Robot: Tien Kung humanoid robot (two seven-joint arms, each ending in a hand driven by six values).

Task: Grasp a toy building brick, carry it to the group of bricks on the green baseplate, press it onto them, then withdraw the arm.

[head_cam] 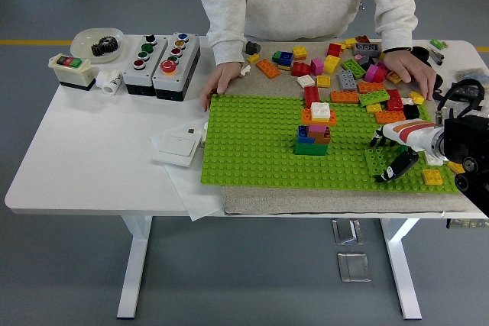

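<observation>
**A:** Operator, your right robot hand (391, 152) sits low over the right end of the flat green studded baseplate (252, 146). Black fingers (399, 166) loosely spread, thumb and fingers either side of a green square brick (379, 160) lying on the plate; I can't tell whether they touch it.

**B:** And the target?

**A:** The small stacked group of bricks (313, 133), white on top, stands mid-plate, well left of your hand. Loose multicoloured bricks (351, 70) are scattered on the far right.

**B:** Containers?

**A:** One white shallow dish (96, 40), far left corner, holding a dark gear-like part (104, 45).

**B:** The person?

**A:** One hand (221, 82) rests flat at the baseplate's far left corner, the other hand (410, 68) on the loose bricks.
</observation>
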